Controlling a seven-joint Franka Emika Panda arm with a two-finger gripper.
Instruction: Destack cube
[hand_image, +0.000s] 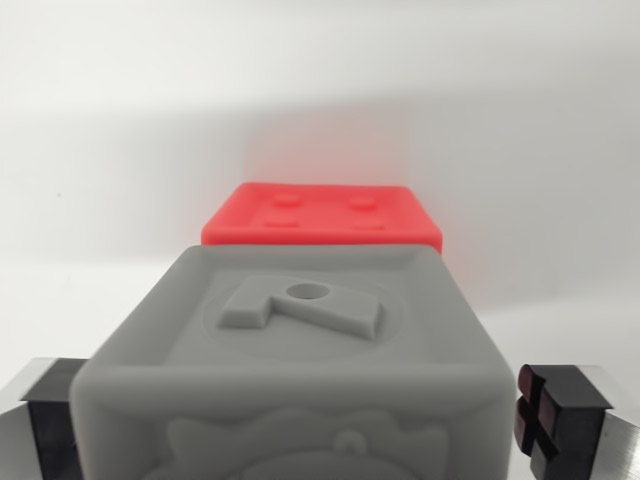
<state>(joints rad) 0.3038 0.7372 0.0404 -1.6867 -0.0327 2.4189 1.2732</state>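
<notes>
Looking down from the wrist at a grey cube, filling the lower middle of the view. Showing on its top face a raised relief shape with a small round hole, inside a shallow circular recess; showing on its near face another embossed figure, cut off by the lower edge. Sitting just behind it — a red cube, with four small raised studs on top, partly hidden by the grey one. Cannot tell whether the two cubes are touching, nor whether one is resting on the other. Standing on a plain white worktop, with a soft red glow on the white behind the red cube. Tool spread apart — one black-padded finger at the wrist view's left, the other at the right, each beside a flank of the grey cube with a gap showing, not gripping it.
</notes>
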